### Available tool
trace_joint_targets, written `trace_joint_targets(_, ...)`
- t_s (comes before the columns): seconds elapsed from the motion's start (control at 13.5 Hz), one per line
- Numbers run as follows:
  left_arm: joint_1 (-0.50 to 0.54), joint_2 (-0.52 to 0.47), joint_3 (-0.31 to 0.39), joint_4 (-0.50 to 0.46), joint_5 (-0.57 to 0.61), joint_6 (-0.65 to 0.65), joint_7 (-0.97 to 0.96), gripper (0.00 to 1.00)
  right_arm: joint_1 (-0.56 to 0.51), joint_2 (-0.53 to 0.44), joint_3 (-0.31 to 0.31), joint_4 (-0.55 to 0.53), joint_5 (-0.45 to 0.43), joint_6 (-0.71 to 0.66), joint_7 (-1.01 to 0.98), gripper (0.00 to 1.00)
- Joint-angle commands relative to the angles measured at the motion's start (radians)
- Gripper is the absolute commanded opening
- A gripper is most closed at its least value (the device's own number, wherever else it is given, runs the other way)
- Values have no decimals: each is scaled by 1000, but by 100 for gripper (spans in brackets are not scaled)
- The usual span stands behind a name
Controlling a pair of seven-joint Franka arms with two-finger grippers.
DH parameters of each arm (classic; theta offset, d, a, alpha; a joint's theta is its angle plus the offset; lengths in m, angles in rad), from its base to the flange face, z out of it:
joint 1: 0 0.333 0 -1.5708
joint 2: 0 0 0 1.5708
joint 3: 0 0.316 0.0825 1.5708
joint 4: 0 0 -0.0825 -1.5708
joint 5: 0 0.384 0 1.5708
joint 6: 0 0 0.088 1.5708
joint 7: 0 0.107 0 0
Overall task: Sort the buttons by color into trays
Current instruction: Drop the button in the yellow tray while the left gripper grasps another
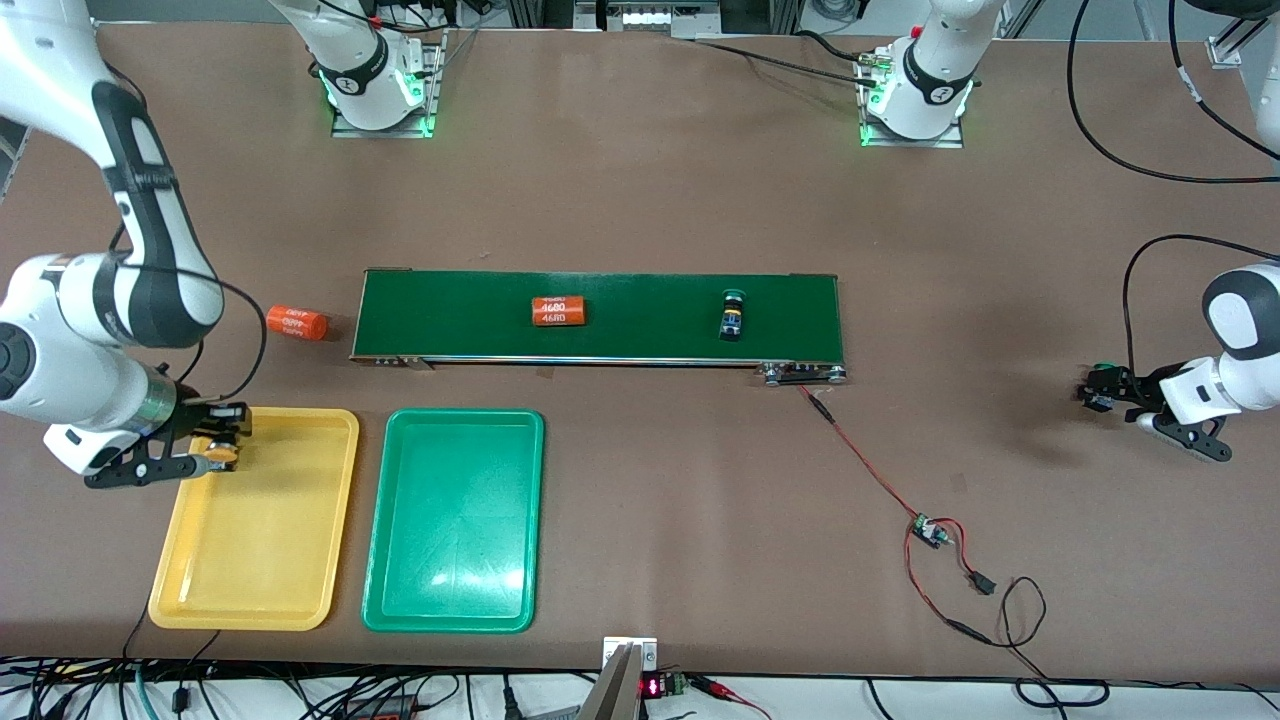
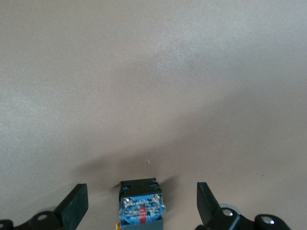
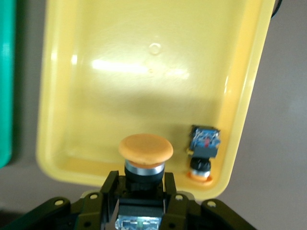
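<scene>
We list a glossy yellow tray (image 3: 67, 96) (rounded corners) holding one orange-capped button (image 3: 203, 152). Our right gripper (image 3: 142, 188) pinches another mushroom-capped button (image 3: 145, 148) over it; our left gripper (image 2: 143, 207), spread, straddles a blue-bodied button (image 2: 141, 205).

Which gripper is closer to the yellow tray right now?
The right. The right gripper hangs over the yellow tray, holding an orange button. The left gripper is at the left arm's end of the table, open.

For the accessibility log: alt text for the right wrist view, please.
The right gripper, shut on a yellow-orange button, is over the yellow tray. Another yellow-orange button lies in the tray; the green tray sits beside it.
</scene>
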State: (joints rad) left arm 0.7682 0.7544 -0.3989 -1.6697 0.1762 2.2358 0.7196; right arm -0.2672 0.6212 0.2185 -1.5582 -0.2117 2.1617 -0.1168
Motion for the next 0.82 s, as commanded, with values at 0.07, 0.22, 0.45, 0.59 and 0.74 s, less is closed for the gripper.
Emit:
trace_joint_targets(0.07, 23, -3, -9, -27, 23, 33, 37, 79, 5, 77, -4, 76, -8, 15, -12, 15)
trace_joint_targets(0.22, 23, -1, -9, -27, 22, 42, 73, 59, 6, 95, -4, 81, -6, 23, -4, 15)
trace_joint_targets(0.45, 39, 2, -9, -27, 22, 50, 138, 29, 6, 136, -4, 81, -3, 64, 0, 17)
trace_joint_targets(0.59, 39, 0, -9, -27, 22, 48, 162, 11, 6, 156, -4, 79, -2, 93, 0, 21)
trace_joint_targets(0.74, 37, -16, -9, -27, 22, 30, 170, 2, 6, 169, -4, 78, -2, 101, 3, 22)
